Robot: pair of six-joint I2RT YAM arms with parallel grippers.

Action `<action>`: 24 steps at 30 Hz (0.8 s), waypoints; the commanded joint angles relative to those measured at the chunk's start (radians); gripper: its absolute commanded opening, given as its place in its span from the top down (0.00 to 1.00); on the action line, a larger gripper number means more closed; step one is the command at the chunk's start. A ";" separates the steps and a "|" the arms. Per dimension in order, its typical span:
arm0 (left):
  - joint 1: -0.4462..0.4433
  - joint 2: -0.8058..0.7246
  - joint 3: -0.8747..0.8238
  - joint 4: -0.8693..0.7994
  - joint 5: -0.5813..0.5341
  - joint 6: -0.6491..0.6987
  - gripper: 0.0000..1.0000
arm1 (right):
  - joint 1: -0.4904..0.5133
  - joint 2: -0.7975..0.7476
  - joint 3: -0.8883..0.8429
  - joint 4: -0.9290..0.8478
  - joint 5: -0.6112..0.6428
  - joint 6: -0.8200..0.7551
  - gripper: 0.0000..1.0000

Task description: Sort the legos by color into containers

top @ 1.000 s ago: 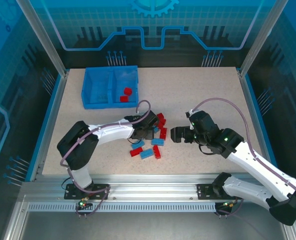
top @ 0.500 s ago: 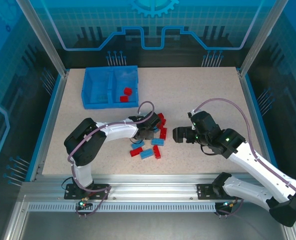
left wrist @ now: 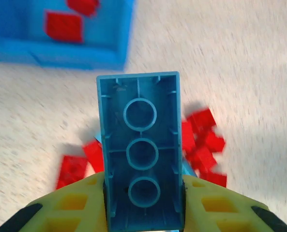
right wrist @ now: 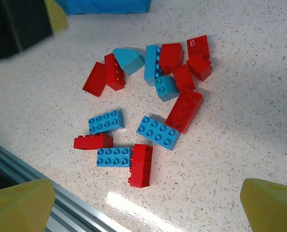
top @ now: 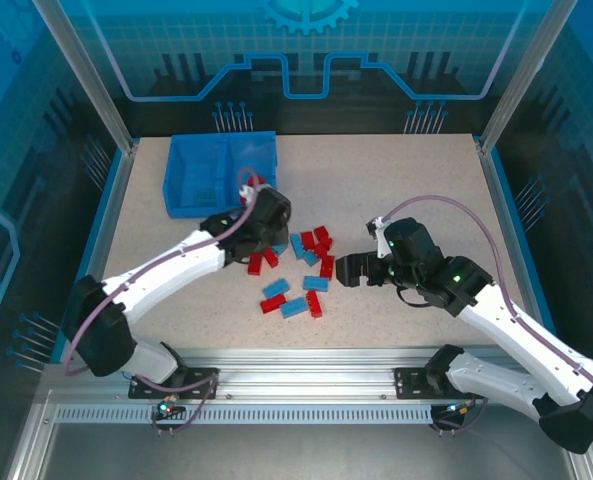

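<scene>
Top external view: left hand has left the pile with a blue brick.
Largest first: the surface carries the bin at its far left, with red bricks in its right compartment. A second ago the left hand was down among the loose bricks with its jaws part open. It is now clamped on the blue brick's sides, raised, and near the bin's near right corner. The right hand stays wide open and empty beside the pile. Judgement: the pick succeeded, and delivery belongs in the left compartment, clear of the reds. About fourteen bricks remain unsorted.
</scene>
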State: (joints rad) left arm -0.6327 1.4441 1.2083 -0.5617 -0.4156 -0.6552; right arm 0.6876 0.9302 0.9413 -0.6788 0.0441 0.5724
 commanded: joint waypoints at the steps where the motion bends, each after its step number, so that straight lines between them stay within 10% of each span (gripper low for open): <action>1: 0.147 -0.020 0.016 -0.049 -0.053 0.073 0.79 | -0.009 0.002 0.042 0.007 -0.004 -0.003 0.00; 12: 0.607 0.400 0.334 0.006 0.231 0.171 0.78 | -0.008 -0.057 0.044 -0.029 0.009 0.041 0.00; 24: 0.699 0.683 0.679 -0.068 0.370 0.140 0.49 | -0.005 -0.165 0.022 -0.076 0.060 0.093 0.00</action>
State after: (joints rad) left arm 0.0673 2.1281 1.8183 -0.5888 -0.1005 -0.5201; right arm 0.6865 0.7769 0.9596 -0.7261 0.0788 0.6403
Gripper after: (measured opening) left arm 0.493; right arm 0.999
